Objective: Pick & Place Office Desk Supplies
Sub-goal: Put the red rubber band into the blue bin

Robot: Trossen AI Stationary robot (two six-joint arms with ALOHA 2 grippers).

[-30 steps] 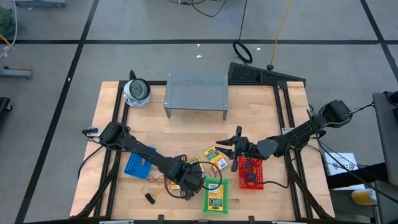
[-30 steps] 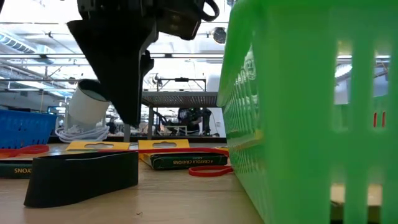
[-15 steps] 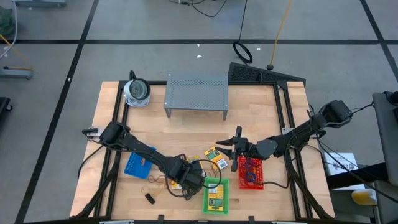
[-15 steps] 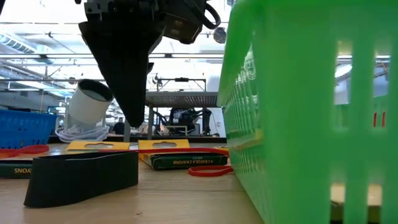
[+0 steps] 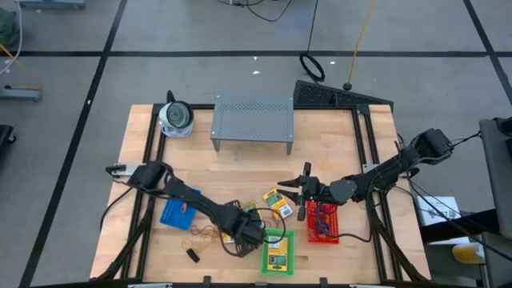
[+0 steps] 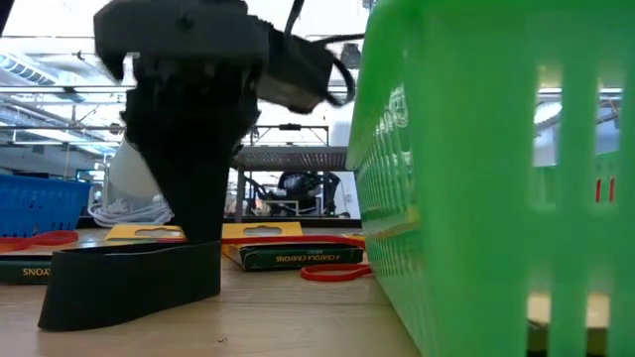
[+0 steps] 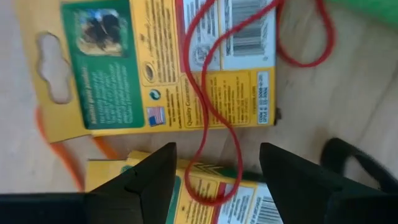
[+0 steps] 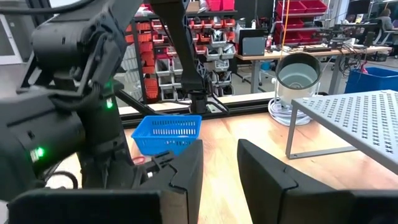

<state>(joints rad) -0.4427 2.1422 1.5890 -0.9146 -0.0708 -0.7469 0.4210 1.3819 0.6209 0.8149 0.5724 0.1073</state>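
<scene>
Two yellow-orange crayon boxes (image 7: 168, 68) (image 7: 205, 199) lie flat on the wooden table, with a thin red rubber-band loop (image 7: 208, 99) draped across both and an orange band (image 7: 59, 155) beside them. My left gripper (image 7: 217, 180) (image 5: 246, 230) points straight down, open, low over the nearer box; its fingers stand on either side of the red loop's lower end. A wide black rubber band rests on the table toward the near edge. My right gripper (image 5: 298, 189) (image 8: 219, 174) hovers level near the table's middle, open, with nothing between its fingers.
A green basket (image 5: 265, 250) with a crayon box in it stands just right of my left gripper. A red basket (image 5: 311, 222) and a blue basket (image 5: 174, 214) sit to either side. The grey perforated shelf (image 5: 252, 120) and a round white object (image 5: 176, 118) stand at the far edge.
My left gripper has come down toward the crayon boxes and the red loop, staying open and rolling slightly about its own axis. Nothing on the table has moved.
</scene>
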